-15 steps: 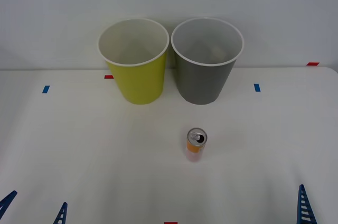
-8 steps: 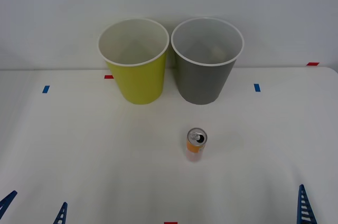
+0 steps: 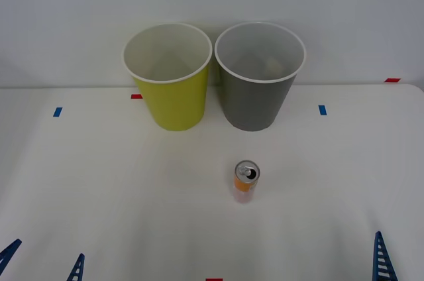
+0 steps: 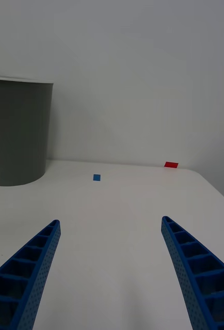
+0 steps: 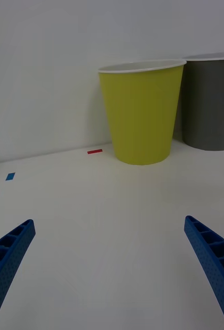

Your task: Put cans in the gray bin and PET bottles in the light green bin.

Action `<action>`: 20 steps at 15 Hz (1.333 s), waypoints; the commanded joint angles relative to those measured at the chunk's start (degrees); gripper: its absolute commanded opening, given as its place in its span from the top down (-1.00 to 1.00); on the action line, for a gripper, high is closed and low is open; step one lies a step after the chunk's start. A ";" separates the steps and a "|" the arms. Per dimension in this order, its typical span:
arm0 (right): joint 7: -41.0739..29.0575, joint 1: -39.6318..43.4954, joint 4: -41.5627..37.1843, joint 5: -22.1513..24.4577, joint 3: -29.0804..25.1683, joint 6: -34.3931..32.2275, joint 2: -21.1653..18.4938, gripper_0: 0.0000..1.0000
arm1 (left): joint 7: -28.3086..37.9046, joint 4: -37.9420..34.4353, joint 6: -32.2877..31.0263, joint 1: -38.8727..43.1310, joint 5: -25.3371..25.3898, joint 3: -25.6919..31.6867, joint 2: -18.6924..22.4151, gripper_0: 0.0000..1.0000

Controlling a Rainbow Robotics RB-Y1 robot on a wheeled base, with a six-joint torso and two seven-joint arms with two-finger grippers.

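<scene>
The can (image 3: 246, 179) is showing a shiny silver metal top and a glossy orange-and-white printed body. The light green bin (image 3: 169, 92) and the gray bin (image 3: 257, 95) are looking like smooth matt plastic, each with a white rim. The table (image 3: 106, 181) is presenting a smooth, matt white surface. The 2 grippers' blue fingers (image 4: 194, 263) are looking like ribbed, dotted matt plastic.

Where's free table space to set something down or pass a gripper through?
Bare white table between the yellow-green bin and the open left gripper; bare too between the upright orange-and-white can and the open right gripper, and between can and dark gray bin. Tight: the narrow gap between the bins.
</scene>
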 commanded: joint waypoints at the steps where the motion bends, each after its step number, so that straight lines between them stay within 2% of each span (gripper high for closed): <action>1: 0.00 0.00 0.00 0.00 0.00 0.00 0.00 -0.29 | 0.00 0.00 0.00 0.00 0.00 0.00 0.00 -1.00; 12: 0.00 0.00 0.00 0.00 0.00 0.00 0.00 -0.29 | 0.00 0.00 0.00 0.00 0.00 0.00 0.00 -1.00; 15: 0.00 -0.53 2.90 -0.70 1.85 0.79 1.14 -0.29 | 0.00 0.00 0.00 0.00 0.00 0.00 0.00 -1.00; 17: 0.35 -0.79 2.72 -0.70 2.99 -0.18 0.35 -0.29 | 0.00 0.00 0.00 0.00 0.00 0.00 0.00 -1.00; 20: 0.79 -0.88 2.81 -1.14 5.71 -2.02 -3.34 -0.29 | 0.00 0.00 0.00 0.00 0.00 0.00 0.00 -1.00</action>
